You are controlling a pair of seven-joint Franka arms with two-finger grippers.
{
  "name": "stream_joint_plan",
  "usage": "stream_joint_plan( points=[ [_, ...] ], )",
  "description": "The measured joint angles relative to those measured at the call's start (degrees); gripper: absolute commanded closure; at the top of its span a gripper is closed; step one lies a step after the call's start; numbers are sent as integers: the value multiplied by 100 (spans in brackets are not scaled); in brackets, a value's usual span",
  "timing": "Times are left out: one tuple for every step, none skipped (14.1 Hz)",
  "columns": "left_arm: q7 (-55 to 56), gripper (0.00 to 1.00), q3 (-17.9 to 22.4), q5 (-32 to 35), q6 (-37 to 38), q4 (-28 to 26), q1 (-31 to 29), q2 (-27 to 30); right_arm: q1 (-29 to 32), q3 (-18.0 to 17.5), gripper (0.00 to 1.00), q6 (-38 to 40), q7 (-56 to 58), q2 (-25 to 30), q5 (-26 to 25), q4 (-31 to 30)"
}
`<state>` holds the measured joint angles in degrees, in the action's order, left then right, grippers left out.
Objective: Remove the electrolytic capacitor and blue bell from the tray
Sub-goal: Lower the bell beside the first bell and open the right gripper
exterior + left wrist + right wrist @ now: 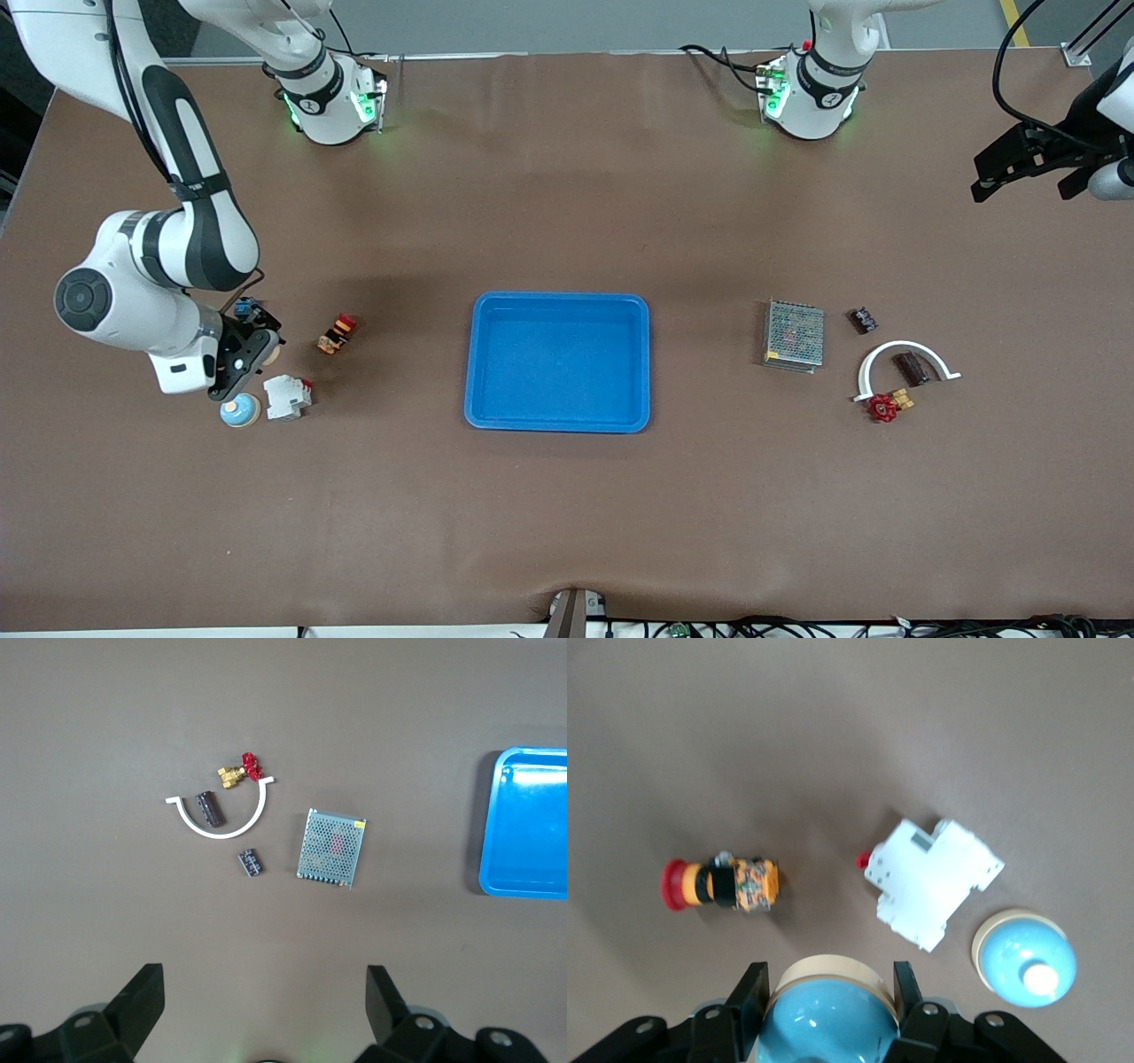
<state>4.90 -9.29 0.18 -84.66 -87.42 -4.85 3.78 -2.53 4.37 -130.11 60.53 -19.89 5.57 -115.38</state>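
Blue bell (828, 1014) sits clamped in the right gripper (244, 350) above the table's (567, 514) right-arm end, while the left gripper (1032, 164) hangs spread near the table edge, with the capacitor (911, 368) lying inside a white arc (904, 350).

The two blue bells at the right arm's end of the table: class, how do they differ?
The held bell sits clamped in the right gripper; the free bell rests on the table beside the white block. The held bell shows its dome and base; the free bell shows its white top button. Both have blue domes on cream bases.
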Motion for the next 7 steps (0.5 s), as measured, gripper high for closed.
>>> stream_joint_plan(
  points=[
    [0, 0, 0, 0, -19, 0, 0, 0, 68, 1, 54, -249, 108, 18, 0, -202],
    [0, 0, 0, 0, -28, 0, 0, 0, 125, 1, 55, -517, 203, 19, 0, -396],
    [0, 0, 0, 0, -30, 0, 0, 0, 158, 1, 56, -773, 252, 19, 0, -578],
    [0, 0, 0, 0, -31, 0, 0, 0, 168, 1, 56, -987, 279, 19, 0, -734],
    [0, 0, 0, 0, -32, 0, 0, 0, 168, -6, 56, -1141, 286, 19, 0, -854],
    [1, 0, 0, 0, -38, 0, 0, 0, 167, -16, 57, -1262, 287, 19, 0, -953],
    [3, 0, 0, 0, -68, 2, 0, 0, 167, -25, 57, -1356, 289, 20, 0, -1024]
  ],
)
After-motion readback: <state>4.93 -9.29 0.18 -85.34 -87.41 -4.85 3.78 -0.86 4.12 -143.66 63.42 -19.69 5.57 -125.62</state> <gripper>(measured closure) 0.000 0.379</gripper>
